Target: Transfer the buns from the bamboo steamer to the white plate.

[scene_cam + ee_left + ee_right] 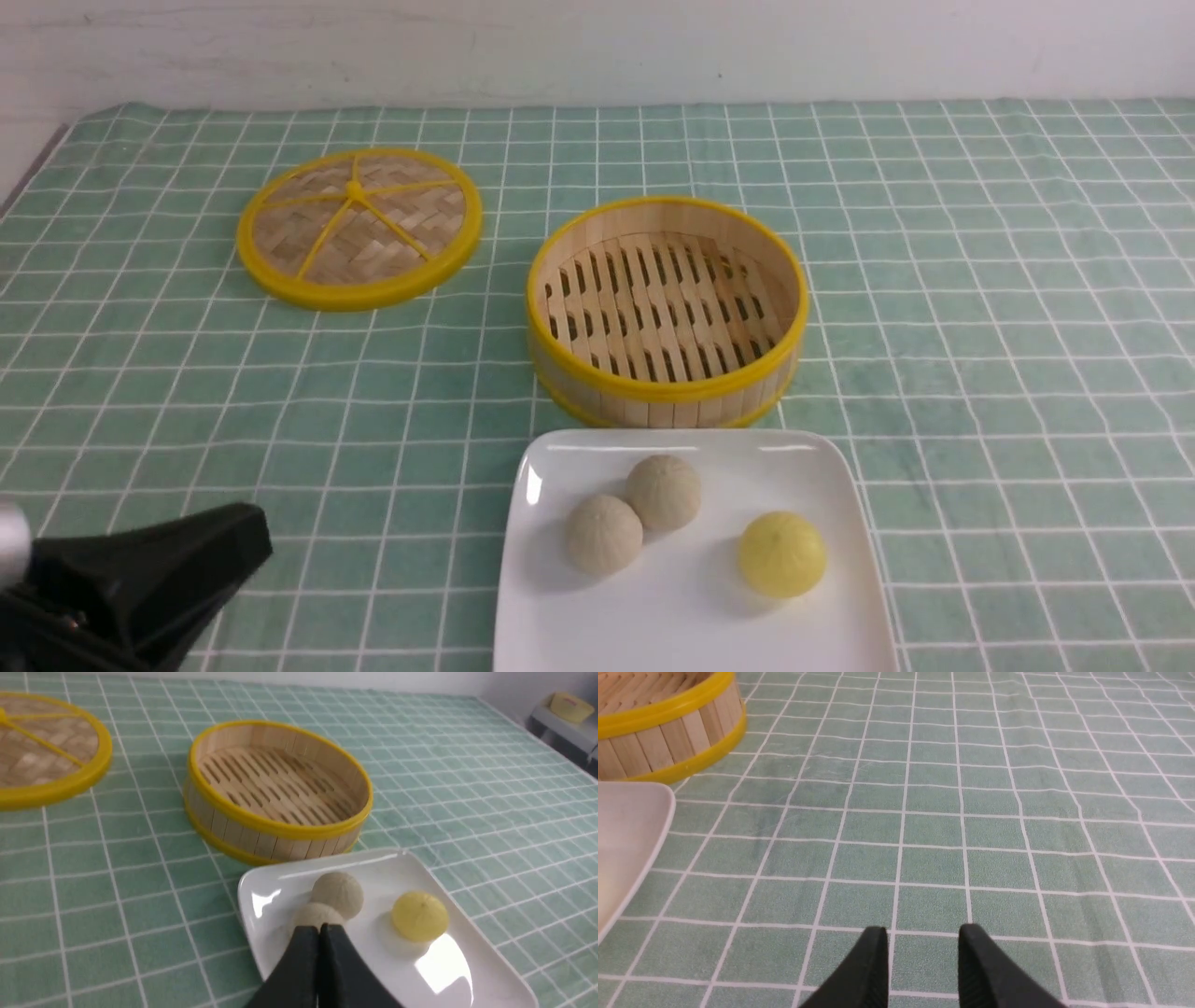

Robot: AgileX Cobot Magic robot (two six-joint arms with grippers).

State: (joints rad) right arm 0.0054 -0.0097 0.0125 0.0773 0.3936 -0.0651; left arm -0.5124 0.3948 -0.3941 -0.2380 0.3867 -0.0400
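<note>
White plate (840,467) running off the lower edge, holding two buns (604,534), one yellow bun (781,553), bamboo steamer (667,311) sitting bare at centre, left gripper (319,927) pressing closed, right gripper (923,934) standing slightly parted.

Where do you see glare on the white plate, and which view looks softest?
Front view: a small bright glint at the white plate near its left corner. Left wrist view: larger glare patches on the plate's glossy surface, and the shut left end effector looks blurred. Right wrist view: the plate's edge is soft and washed out.
</note>
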